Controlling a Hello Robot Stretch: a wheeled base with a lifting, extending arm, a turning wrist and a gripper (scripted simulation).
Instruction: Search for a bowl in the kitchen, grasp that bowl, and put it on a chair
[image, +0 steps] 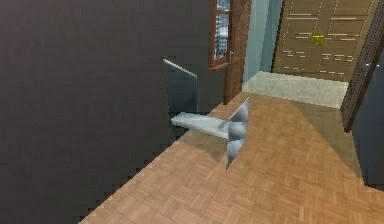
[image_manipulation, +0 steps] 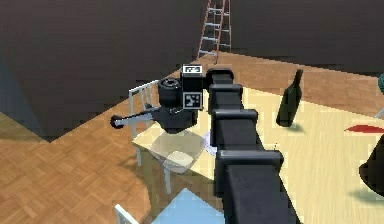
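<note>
One chair (image_manipulation: 180, 158), one bottle (image_manipulation: 290, 100) near the gripper (image_manipulation: 121, 123); cannot tell if it holds anything.

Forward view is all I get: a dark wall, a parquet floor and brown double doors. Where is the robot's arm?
Observer: The dark square arm rises up the middle of the arm side view.
Visitor: Is anything close to it?
Observer: A dark bottle stands upright on a pale yellow tabletop, to the arm's right in that view.
Visitor: And its hand?
Observer: The gripper shows near a pale bowl-like shape in the air over the table's corner; I cannot tell whether it holds anything.
</note>
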